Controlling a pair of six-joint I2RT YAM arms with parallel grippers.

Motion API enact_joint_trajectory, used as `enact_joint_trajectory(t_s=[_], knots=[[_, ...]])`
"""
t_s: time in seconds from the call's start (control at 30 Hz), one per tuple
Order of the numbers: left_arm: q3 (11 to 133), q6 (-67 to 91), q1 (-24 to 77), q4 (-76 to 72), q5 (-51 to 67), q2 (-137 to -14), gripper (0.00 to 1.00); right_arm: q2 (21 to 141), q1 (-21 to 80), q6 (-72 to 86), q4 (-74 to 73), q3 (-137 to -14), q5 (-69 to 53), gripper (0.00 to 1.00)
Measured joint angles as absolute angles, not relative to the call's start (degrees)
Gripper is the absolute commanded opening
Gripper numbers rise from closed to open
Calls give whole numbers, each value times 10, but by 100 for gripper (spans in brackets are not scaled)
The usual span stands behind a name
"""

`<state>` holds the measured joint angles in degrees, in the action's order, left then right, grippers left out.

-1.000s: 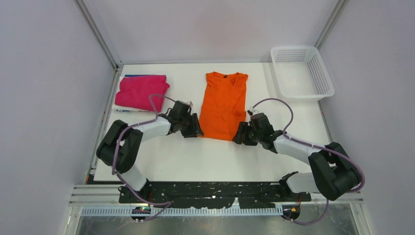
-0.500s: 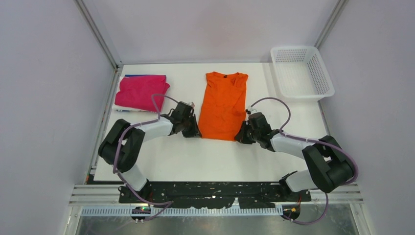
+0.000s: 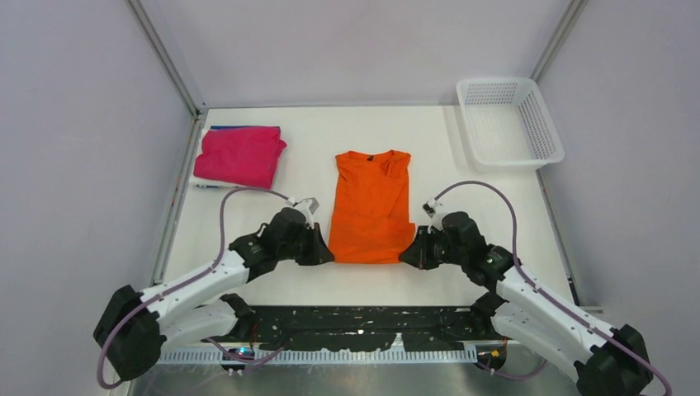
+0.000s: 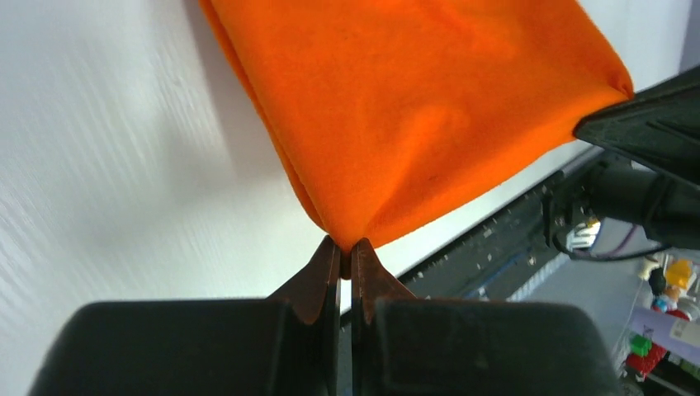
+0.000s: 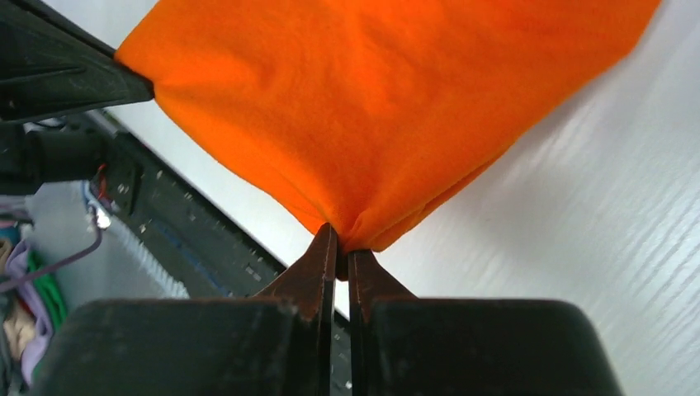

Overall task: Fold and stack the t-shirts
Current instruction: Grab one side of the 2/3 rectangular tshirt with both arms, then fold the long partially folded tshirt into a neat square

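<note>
The orange t-shirt (image 3: 371,206) lies lengthwise in the middle of the white table (image 3: 272,280), collar away from me, folded narrow. My left gripper (image 3: 328,257) is shut on its near left corner, and the cloth (image 4: 413,107) bunches into the closed tips (image 4: 346,246). My right gripper (image 3: 404,256) is shut on the near right corner, with the orange t-shirt (image 5: 371,99) pinched at its tips (image 5: 339,239). A folded magenta-pink t-shirt (image 3: 239,155) rests at the far left, a blue edge (image 3: 231,128) showing behind it.
A white mesh basket (image 3: 508,122) stands at the far right corner. The black rail (image 3: 363,318) runs along the table's near edge just behind both grippers. Grey walls close in on both sides.
Both grippers closed on the orange t-shirt's near corners and pulled back towards the near edge. The shirt slid nearer with them.
</note>
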<state>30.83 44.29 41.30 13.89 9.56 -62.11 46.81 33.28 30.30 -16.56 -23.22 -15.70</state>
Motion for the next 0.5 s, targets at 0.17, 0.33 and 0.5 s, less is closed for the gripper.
enact_joint_trajectory(t_s=[0.17,0.33,0.5], knots=[[302,465,465,213,70,-476,0,371,348,309,-217,-233,-219,5],[290,473,472,250,33,-356,0,322,349,318,-223,-241,-247,5],[305,474,472,259,-23,-343,0,365,349,316,-207,-288,-241,5]])
